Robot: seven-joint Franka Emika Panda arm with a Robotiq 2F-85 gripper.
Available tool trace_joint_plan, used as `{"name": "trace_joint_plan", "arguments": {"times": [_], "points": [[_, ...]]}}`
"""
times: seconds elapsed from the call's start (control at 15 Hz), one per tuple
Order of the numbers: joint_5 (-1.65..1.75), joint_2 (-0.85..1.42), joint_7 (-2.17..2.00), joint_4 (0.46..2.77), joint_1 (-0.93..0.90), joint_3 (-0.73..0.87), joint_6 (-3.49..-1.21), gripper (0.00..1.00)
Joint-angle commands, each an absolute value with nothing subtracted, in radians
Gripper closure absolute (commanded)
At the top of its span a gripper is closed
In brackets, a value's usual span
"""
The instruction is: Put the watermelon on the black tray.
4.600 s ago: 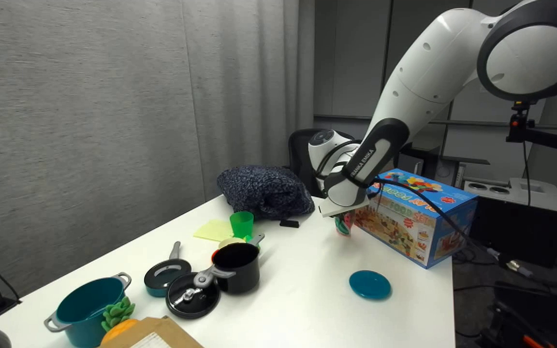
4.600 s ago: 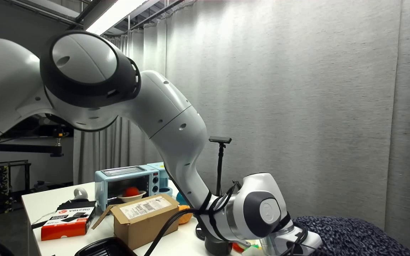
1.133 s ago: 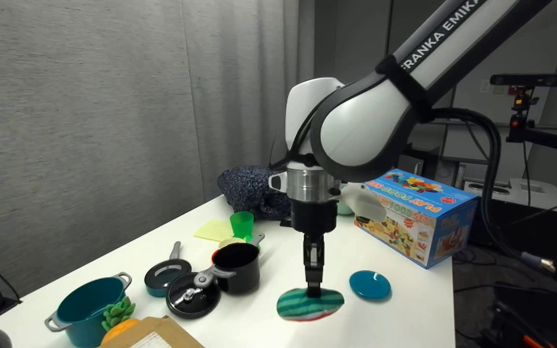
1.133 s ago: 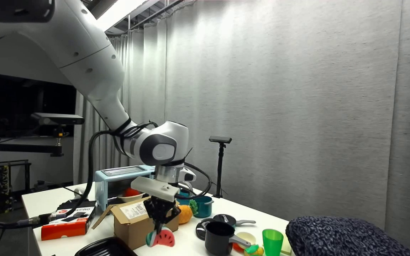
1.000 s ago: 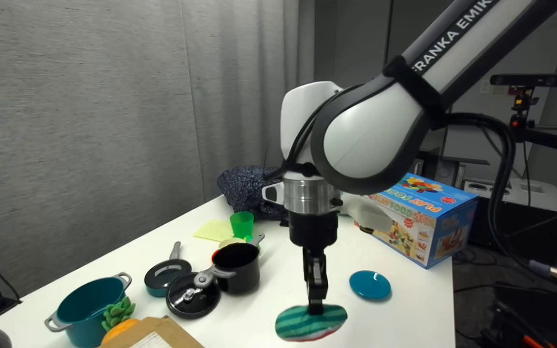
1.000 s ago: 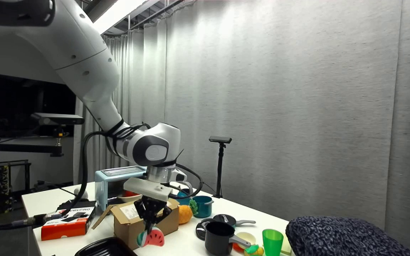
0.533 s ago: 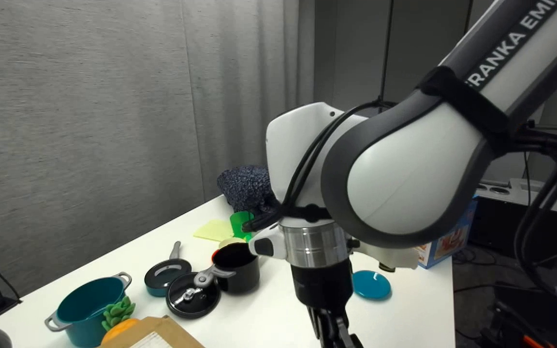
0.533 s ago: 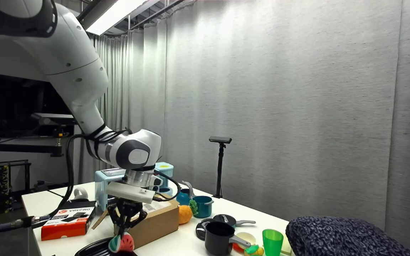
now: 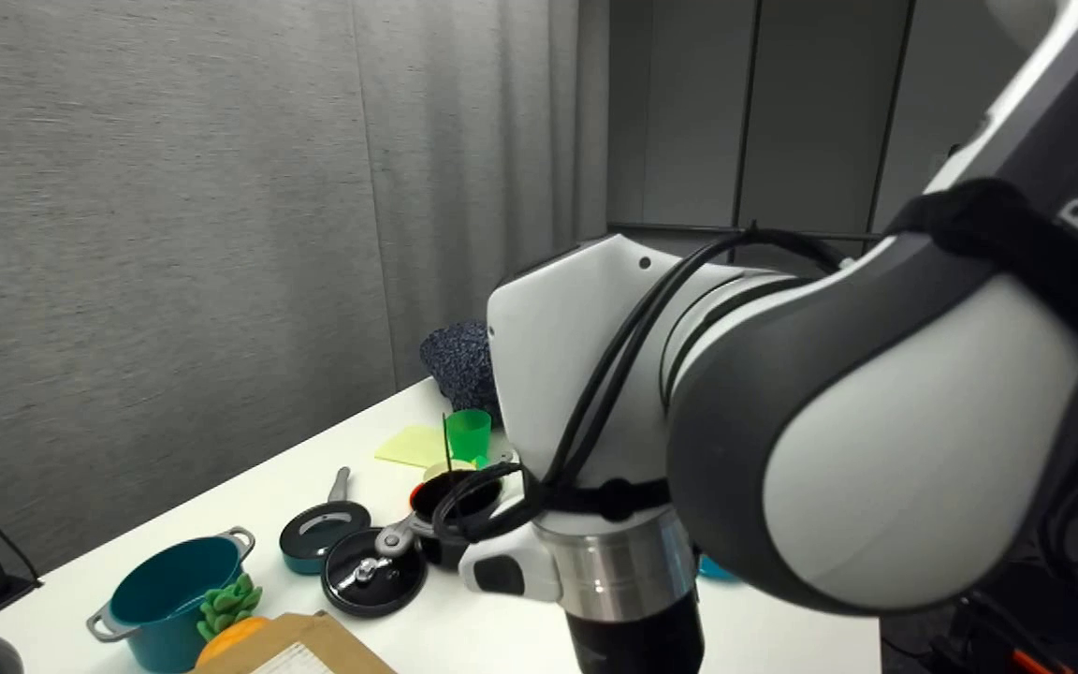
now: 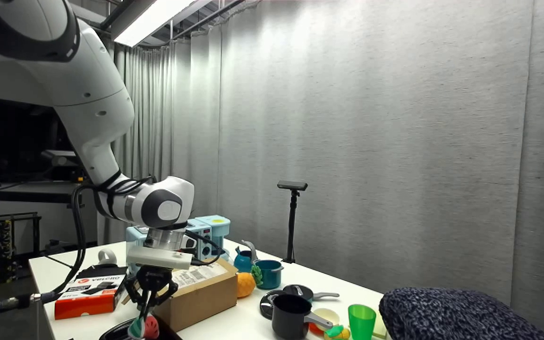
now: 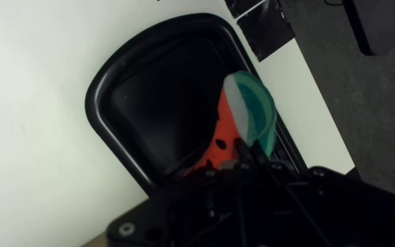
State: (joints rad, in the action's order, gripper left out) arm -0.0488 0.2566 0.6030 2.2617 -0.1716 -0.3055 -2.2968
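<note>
The watermelon [image 11: 224, 128] is a toy slice with red flesh, dark seeds, a white band and a green striped rind. My gripper [image 11: 247, 144] is shut on it, its fingertips close together on the slice. In the wrist view the watermelon lies over the right side of the black tray [image 11: 96, 115], near its rim. In an exterior view the watermelon [image 10: 151, 327] overlaps the tray [image 10: 110, 334] at the bottom edge, with the gripper [image 10: 145, 313] above it. I cannot tell whether it touches the tray. In an exterior view [image 9: 633, 646] only the black gripper base shows; the fingers are out of frame.
A cardboard box [image 10: 206, 297] stands close beside the gripper and tray. A red and white box [image 10: 88, 302] lies on its other side. The table edge [image 11: 324, 113] runs near the tray. A dark pot [image 10: 291, 316] and green cup [image 10: 361, 321] stand farther off.
The arm has carried the watermelon from beside the colorful food set box, across the table, to over the black tray. The gripper stays shut on it through the last second.
</note>
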Motion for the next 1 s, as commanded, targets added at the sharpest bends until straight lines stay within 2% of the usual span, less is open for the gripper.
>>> {"name": "trace_joint_plan", "arguments": {"times": [0.0,0.07,0.13,0.2,0.53,0.73,0.93], "points": [[0.017,0.294,0.633,2.265,-0.186,-0.302,-2.332,0.99],[0.028,0.301,0.627,2.261,-0.185,-0.300,-2.332,0.71],[0.038,0.310,0.628,2.253,-0.183,-0.302,-2.336,0.71],[0.047,0.308,0.636,2.248,-0.179,-0.302,-2.342,0.65],[0.044,0.241,0.753,2.234,-0.141,-0.299,-2.307,0.26],[0.012,0.186,0.680,2.226,-0.124,-0.260,-2.347,0.04],[-0.001,0.116,0.608,2.212,-0.096,-0.208,-2.340,0.00]]}}
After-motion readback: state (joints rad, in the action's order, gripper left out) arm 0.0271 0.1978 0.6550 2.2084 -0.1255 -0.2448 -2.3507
